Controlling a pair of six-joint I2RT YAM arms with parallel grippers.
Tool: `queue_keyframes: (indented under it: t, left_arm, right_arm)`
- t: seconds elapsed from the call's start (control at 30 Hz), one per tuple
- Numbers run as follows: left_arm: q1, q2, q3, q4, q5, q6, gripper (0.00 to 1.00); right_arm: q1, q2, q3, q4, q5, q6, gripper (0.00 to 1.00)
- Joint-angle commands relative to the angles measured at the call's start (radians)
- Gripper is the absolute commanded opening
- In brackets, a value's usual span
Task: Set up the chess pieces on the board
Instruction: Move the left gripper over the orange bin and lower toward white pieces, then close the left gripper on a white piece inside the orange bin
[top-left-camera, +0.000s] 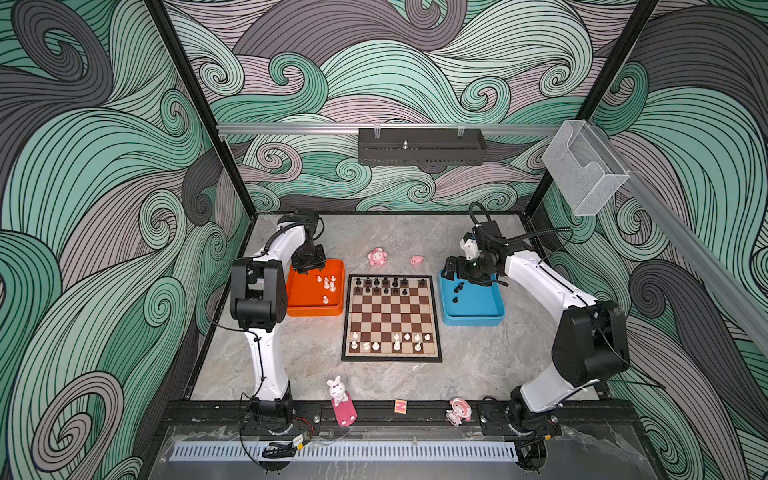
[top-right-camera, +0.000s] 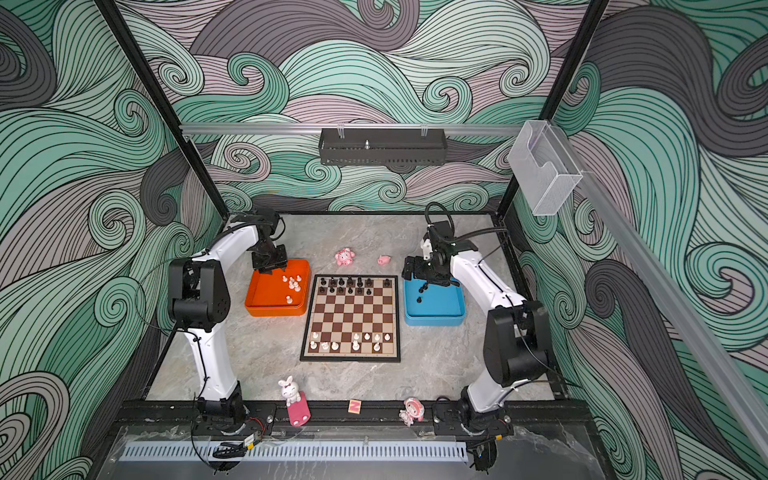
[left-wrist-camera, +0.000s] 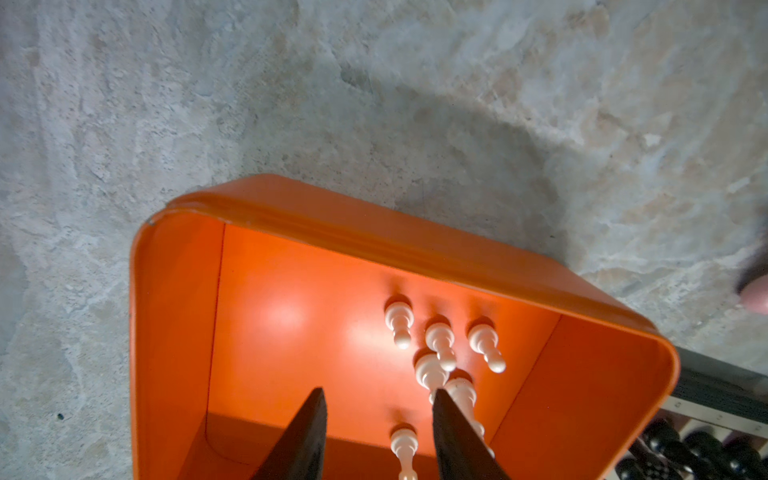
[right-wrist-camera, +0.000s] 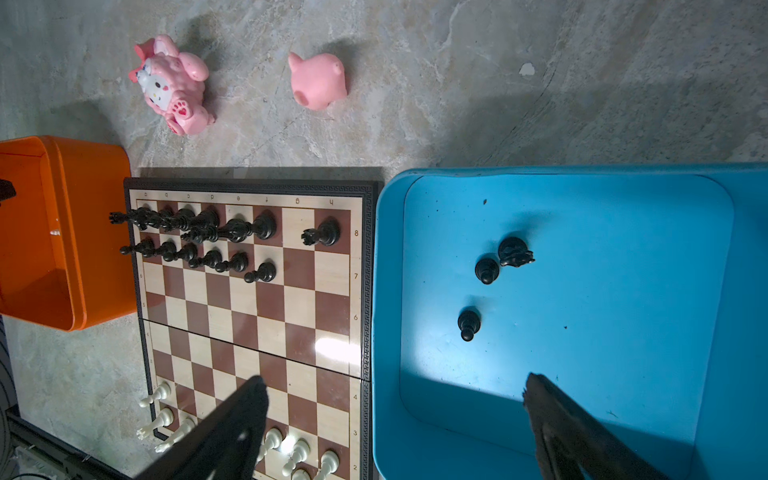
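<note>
Left wrist view: your left gripper (left-wrist-camera: 377, 395) hangs inside the orange tray (left-wrist-camera: 178, 291), its two dark fingers parted with a clear gap between them. One white pawn (left-wrist-camera: 404, 444) stands upright on the tray floor below the fingers, seen through that gap, much nearer one finger than the other. A cluster of more white pawns (left-wrist-camera: 440, 340) stands on the tray floor just past the fingertips, one of them partly hidden behind a finger. In both top views the board (top-left-camera: 390, 316) lies flat between the orange tray on your left and the blue tray (top-left-camera: 478, 307) on your right, just beside each. Black pieces (right-wrist-camera: 199, 232) crowd its two far rows and white pieces (top-left-camera: 395, 340) stand, with gaps, on its two near rows. Your right gripper (right-wrist-camera: 395, 379) hovers with its fingers spread wide, one over the board and one over the blue tray, holding nothing. A black knight (right-wrist-camera: 513, 251) and two black pawns (right-wrist-camera: 486, 270) sit in that tray, clear of the fingertips.
</note>
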Motion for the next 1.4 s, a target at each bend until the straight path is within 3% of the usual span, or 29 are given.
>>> queue_keyframes:
  t: [0.0,0.93,1.37]
  left_arm:
    - [0.002,0.034,0.014,-0.007,0.011,-0.007,0.45]
    - [0.002,0.15,0.087,0.012,0.008,-0.028,0.34]
    - [0.002,0.165,0.086,0.016,0.001,-0.027,0.18]
  right_arm:
    - [-0.003,0.015,0.003,-0.006,-0.02,-0.018,0.96]
    - [-0.02,0.038,0.0,-0.005,-0.027,-0.033,0.96]
    - [-0.029,0.066,0.009,0.003,-0.041,-0.033,0.96]
